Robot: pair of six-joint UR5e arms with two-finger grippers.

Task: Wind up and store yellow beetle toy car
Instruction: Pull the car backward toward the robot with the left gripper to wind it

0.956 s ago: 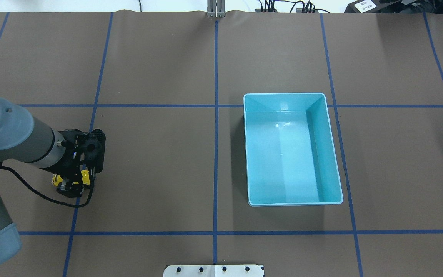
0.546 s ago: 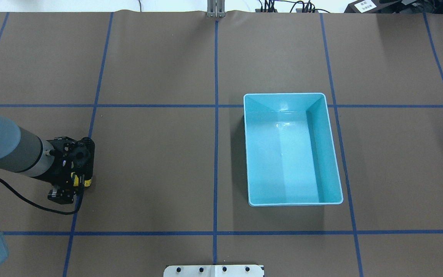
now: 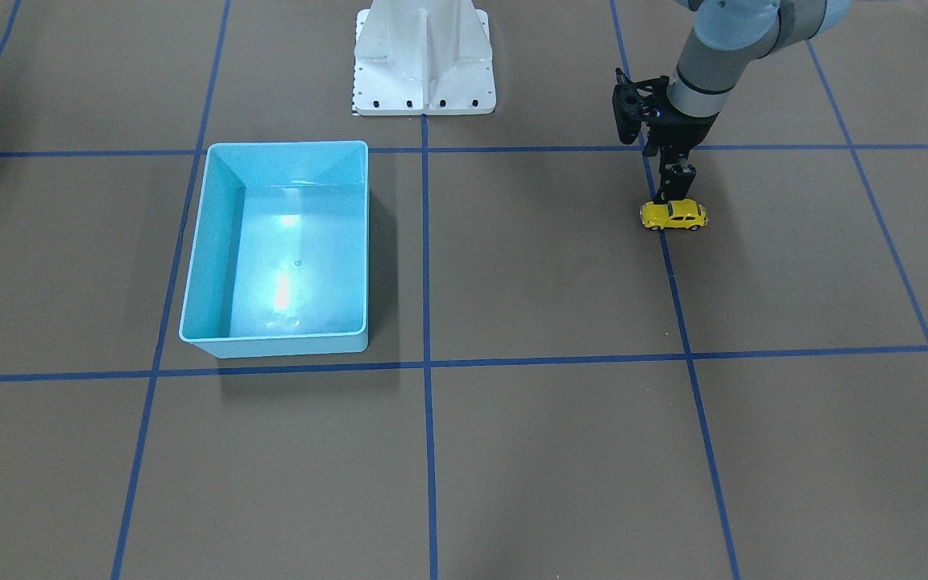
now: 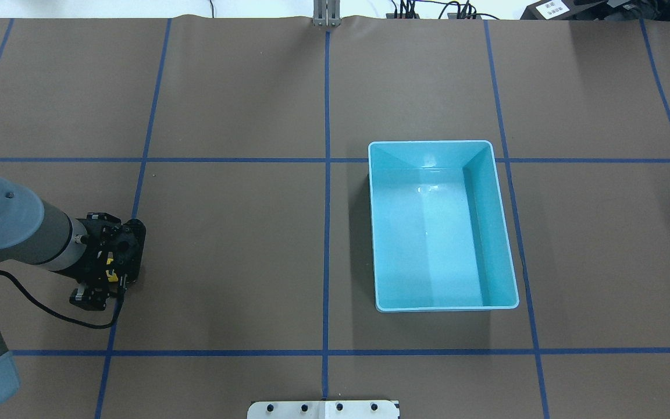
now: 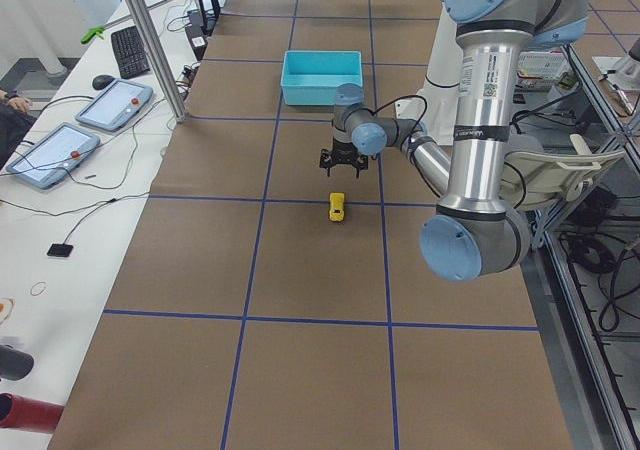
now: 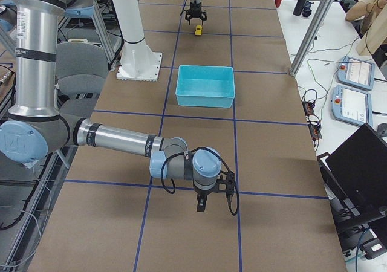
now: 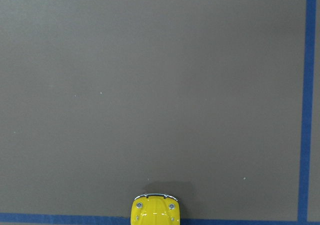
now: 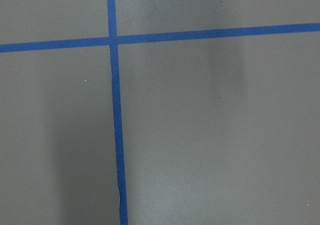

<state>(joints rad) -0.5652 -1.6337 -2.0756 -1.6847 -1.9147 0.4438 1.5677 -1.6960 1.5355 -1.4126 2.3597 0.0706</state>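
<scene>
Now, from left: left gripper (image 3: 675,192), spread, holding nothing, hanging just above car (image 3: 673,216). Car upright on its wheels astride tape line (image 3: 677,306), well apart from bin (image 3: 214,242). Likely step: grasp for winding. Lower straight down; pinch both flanks at mid-body, never the glossy roof; press lightly and drag rearward along car's own axis, keeping wheels on table (image 3: 512,266); lift clear before any release. Right gripper (image 6: 201,207) far off; spread or pressed together, cannot tell.

Blue tape lines (image 4: 224,160) cross the brown table cover (image 4: 230,87); a black keyboard (image 5: 131,50) lies on the white side table (image 5: 40,230).
</scene>
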